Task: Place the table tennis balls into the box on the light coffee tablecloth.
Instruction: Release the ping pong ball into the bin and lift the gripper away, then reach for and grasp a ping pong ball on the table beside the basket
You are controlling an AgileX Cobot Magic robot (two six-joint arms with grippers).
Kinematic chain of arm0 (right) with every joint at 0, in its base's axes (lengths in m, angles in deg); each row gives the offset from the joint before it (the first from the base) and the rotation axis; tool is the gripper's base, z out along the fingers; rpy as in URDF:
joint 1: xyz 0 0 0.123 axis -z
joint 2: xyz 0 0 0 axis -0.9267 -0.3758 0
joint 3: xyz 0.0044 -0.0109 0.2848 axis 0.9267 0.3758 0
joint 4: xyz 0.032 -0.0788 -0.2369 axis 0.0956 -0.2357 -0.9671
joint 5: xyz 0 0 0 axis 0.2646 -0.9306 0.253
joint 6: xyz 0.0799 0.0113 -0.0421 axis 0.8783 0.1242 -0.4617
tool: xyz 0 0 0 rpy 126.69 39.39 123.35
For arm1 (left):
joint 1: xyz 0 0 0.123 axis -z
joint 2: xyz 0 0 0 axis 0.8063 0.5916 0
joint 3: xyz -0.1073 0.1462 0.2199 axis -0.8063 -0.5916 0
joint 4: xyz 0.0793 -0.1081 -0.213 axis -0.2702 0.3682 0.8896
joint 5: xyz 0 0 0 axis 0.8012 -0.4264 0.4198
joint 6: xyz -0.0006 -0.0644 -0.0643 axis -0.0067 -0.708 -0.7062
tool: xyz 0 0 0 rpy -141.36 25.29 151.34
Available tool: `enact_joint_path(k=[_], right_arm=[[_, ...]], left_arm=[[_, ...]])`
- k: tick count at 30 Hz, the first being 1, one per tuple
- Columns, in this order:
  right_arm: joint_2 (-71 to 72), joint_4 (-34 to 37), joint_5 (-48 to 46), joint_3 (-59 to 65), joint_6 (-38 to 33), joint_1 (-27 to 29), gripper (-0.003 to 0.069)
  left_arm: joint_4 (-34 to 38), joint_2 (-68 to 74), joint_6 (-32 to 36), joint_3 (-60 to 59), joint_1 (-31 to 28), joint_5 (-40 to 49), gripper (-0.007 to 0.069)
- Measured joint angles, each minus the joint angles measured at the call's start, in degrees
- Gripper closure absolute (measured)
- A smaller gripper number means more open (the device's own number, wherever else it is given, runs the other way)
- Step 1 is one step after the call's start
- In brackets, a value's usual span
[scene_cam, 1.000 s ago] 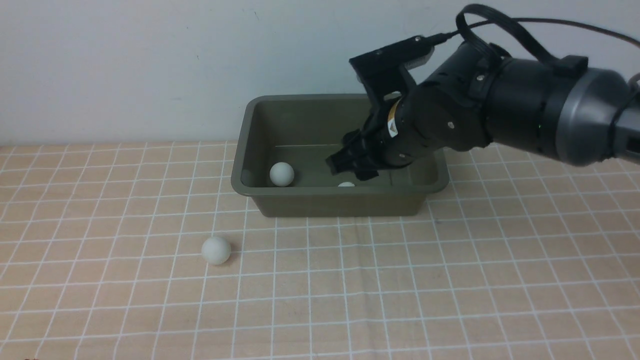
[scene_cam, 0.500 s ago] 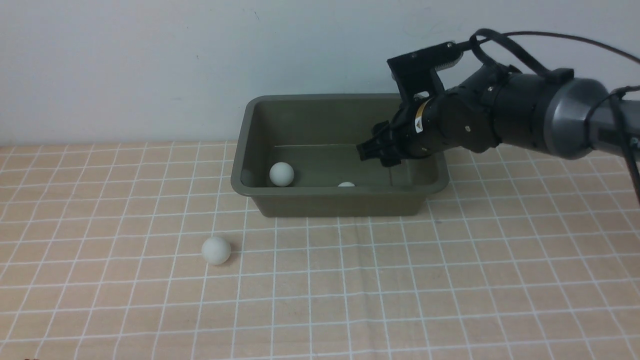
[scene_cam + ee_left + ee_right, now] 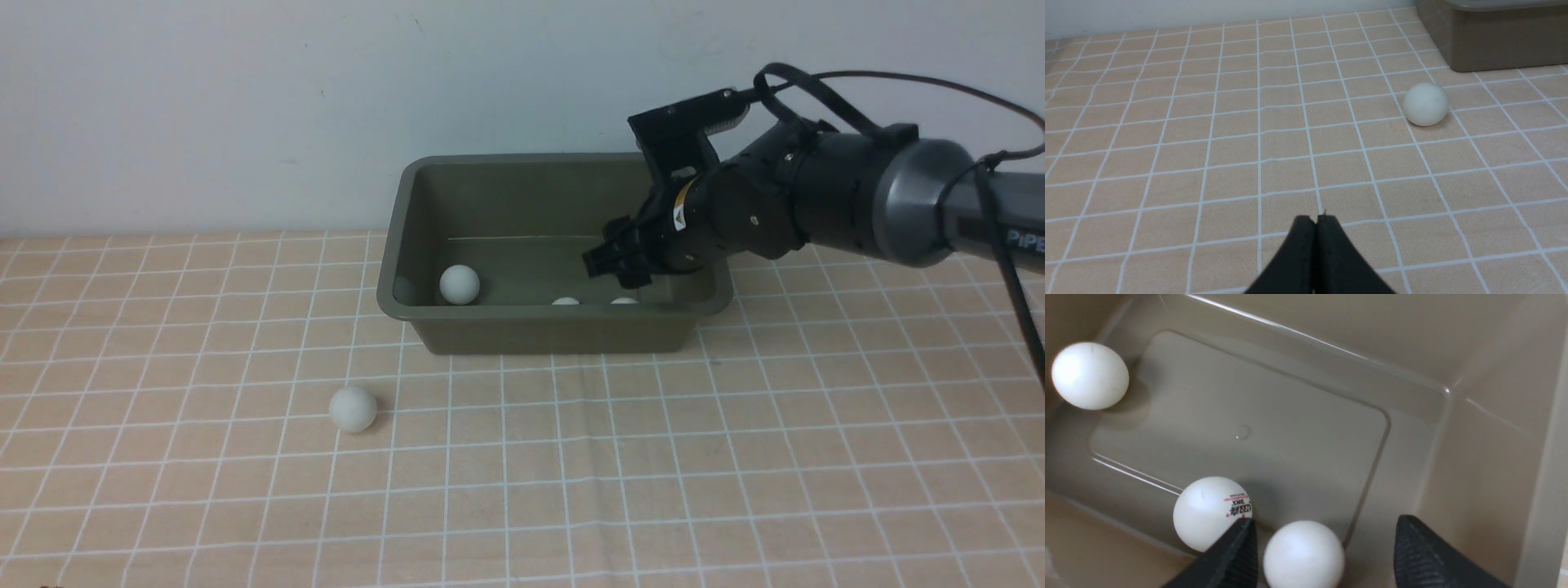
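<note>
Table tennis balls [image 3: 460,284]: three sit in the box [image 3: 531,331]; right of frame centre, the right gripper [image 3: 614,273] stands wide over one, so lift straight out. Left gripper [image 3: 1315,218] is pinched closed.

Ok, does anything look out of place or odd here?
Only one table tennis ball sits loose on the tablecloth, outside the box; three others lie inside. Nothing looks spilled or damaged.
</note>
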Motion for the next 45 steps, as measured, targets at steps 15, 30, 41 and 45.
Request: enact_joint_path(k=[15, 30, 41, 45], right_arm=[[16.92, -7.82, -4.74, 0.16, 0.56, 0.0, 0.061], [42.64, -13.8, -17.39, 9.06, 2.66, 0.0, 0.0676], [69.94, -13.79, -12.24, 38.99, 6.28, 0.0, 0.0676], [76.4, -12.34, -15.56, 45.49, 6.94, 0.0, 0.0676]], left_arm=[[0.0, 0.0, 0.0, 0.0, 0.0, 0.0, 0.0693], [11.51, 0.0, -5.98, -0.4, 0.0, -4.06, 0.0693], [28.01, 0.0, -7.72, -0.4, 0.0, -5.55, 0.0693], [32.66, 0.0, -7.79, -0.4, 0.0, -5.55, 0.0693]])
